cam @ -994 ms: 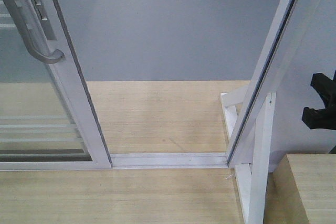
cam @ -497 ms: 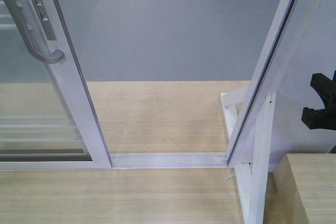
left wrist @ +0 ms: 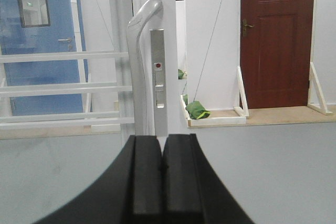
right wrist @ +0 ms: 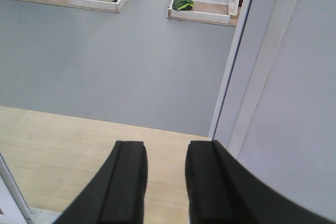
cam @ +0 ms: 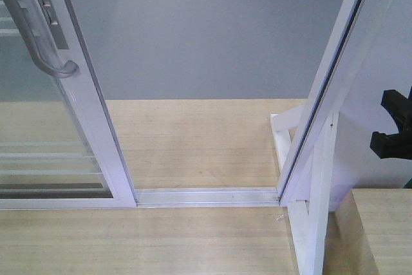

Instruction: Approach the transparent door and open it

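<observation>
Transparent door [cam: 58, 127] at left, slid clear of the wide gap | pull handle [left wrist: 140, 51] just beyond left gripper [left wrist: 161, 153], jaws pressed together, holding nothing | right gripper [right wrist: 165, 174] slightly parted, empty, near right frame [cam: 328, 82] | if widening further, push the handle stile steadily along the floor track [cam: 206, 196], avoiding glass.

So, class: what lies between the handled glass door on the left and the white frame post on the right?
In the front view, only an open gap: the bare sill track, with wood flooring beyond, between the transparent door and the frame post.
</observation>
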Robot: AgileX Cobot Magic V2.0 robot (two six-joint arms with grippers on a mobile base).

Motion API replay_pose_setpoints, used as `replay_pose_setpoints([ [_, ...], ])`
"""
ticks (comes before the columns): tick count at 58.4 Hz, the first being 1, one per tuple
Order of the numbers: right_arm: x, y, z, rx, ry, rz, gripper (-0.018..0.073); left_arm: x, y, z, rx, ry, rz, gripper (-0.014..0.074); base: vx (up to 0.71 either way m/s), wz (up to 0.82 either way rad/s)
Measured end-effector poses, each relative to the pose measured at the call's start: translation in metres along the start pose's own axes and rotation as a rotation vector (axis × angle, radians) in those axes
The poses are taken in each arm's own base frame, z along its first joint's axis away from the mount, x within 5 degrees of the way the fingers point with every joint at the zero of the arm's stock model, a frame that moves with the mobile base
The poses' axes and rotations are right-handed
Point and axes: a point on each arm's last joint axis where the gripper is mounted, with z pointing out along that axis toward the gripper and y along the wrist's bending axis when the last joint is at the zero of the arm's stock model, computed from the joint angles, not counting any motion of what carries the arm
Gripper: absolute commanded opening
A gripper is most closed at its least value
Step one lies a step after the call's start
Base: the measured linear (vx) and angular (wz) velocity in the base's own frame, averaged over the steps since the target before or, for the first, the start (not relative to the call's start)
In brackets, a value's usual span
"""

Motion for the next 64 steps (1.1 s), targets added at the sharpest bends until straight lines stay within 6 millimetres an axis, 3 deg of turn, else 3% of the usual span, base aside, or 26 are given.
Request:
replay_pose_setpoints([
  [38, 0.0, 0.0, 0.0, -0.001, -0.001, 0.0, 0.0274, 0.007, 0.0, 0.0, 0.002, 0.075, 0.0, -0.0006, 0.0, 0.0],
  [50, 0.002, -0.009, -0.013, 0.061, 0.015, 0.028, 0.0176, 0.007, 0.0, 0.0, 0.002, 0.075, 0.0, -0.0006, 0.0, 0.0],
  [64, 0.005, -0.025, -0.054, 0.174, -0.049, 0.066, -0.0001, 0.007, 0.0, 0.0, 0.002, 0.075, -0.001, -0.0006, 0.0, 0.0],
])
